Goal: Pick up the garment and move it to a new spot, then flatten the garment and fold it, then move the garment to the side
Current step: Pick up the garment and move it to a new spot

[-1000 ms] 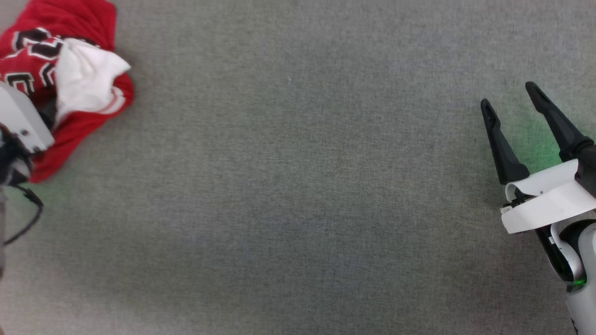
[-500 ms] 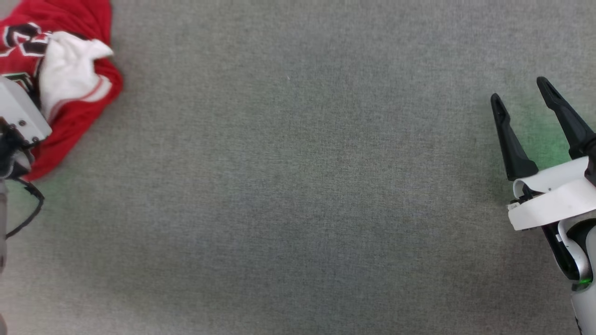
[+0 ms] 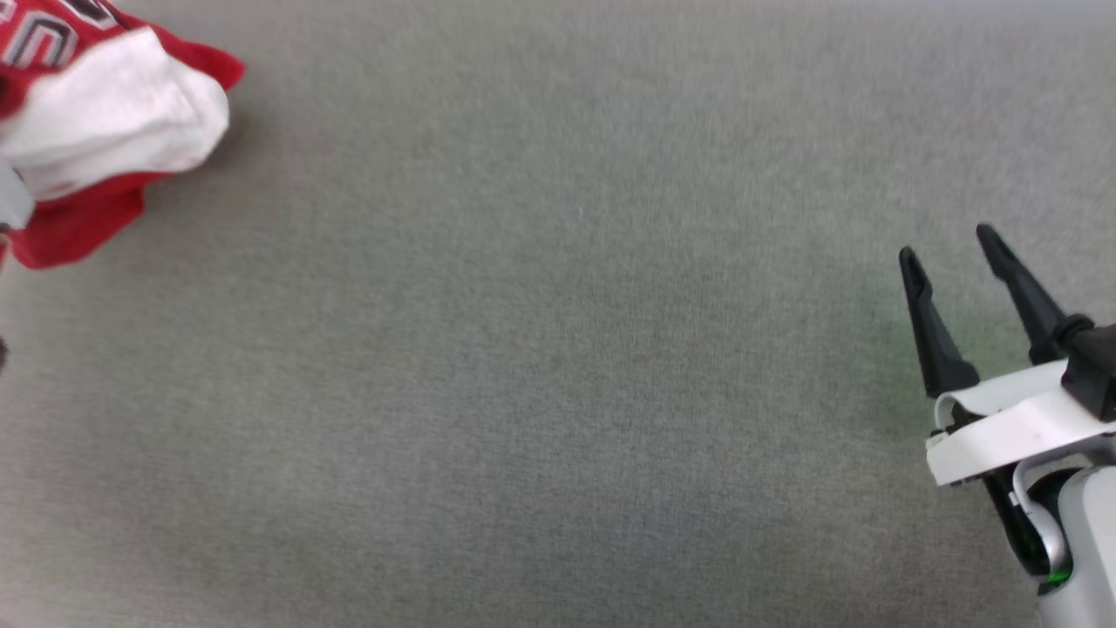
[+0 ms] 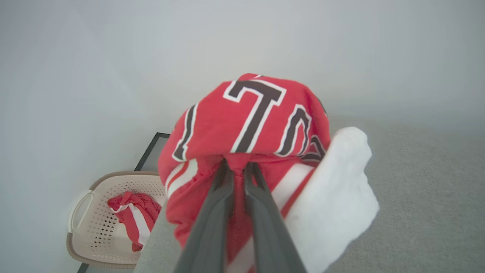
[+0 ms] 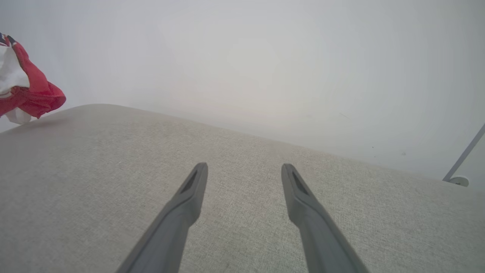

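We see a broad tabletop (image 3: 558, 349) covered in grey woven fabric, evenly and softly lit, with a faint green tint near its right side (image 3: 898, 384). Behind it stands a plain pale wall (image 5: 242, 57), with a few small marks. Beyond the tabletop's left edge, lower down, we find a beige perforated basket (image 4: 121, 174) with a loop handle, holding a small red-and-white cloth (image 4: 132, 218); a dark-edged panel (image 4: 147, 150) lies beside it. At far right, a thin grey rod (image 5: 464, 153) slants to a round pale foot (image 5: 457, 181).
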Robot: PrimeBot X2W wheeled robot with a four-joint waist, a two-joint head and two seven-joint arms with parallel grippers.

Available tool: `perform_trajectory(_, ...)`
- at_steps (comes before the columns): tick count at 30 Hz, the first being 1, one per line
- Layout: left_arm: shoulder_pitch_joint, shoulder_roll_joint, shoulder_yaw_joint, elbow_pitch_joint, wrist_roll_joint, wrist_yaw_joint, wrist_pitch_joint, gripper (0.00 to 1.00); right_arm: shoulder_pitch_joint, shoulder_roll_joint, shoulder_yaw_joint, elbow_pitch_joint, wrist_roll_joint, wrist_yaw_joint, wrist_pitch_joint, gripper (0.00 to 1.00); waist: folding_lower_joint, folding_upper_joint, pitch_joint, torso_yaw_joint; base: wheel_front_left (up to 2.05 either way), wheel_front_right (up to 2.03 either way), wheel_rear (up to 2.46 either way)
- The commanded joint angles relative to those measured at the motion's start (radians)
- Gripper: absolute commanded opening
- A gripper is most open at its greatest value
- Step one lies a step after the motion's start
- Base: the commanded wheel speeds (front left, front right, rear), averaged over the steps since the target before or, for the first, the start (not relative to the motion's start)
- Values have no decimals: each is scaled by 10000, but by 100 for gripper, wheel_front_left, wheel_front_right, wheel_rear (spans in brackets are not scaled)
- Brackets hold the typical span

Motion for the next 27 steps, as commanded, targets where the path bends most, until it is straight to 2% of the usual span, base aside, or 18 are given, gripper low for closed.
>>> perform_trajectory(1,-22,164,-39,-207,87,10,-102,0,168,59,31,87,61,-14,-83,100,0,0,-879,226,0,0,0)
perform_trajectory(7,-9,708,-154,-1300,241,33,-125,0,410,145,82,407,198,-14,-310,100,0,0,-1709,274,0,0,0)
perform_trajectory(10,180,985,-158,-2135,259,200,188,0,487,191,53,510,237,-14,-390,100,0,0,-2051,270,0,0,0)
perform_trajectory(19,1116,1629,-82,-5309,-103,943,1538,0,749,298,-191,745,252,-14,-563,100,0,0,-2693,78,0,0,0)
perform_trajectory(27,2132,1924,29,-8148,-647,1776,2729,0,808,234,-646,958,217,-14,-714,100,0,0,-2820,-612,0,0,0)
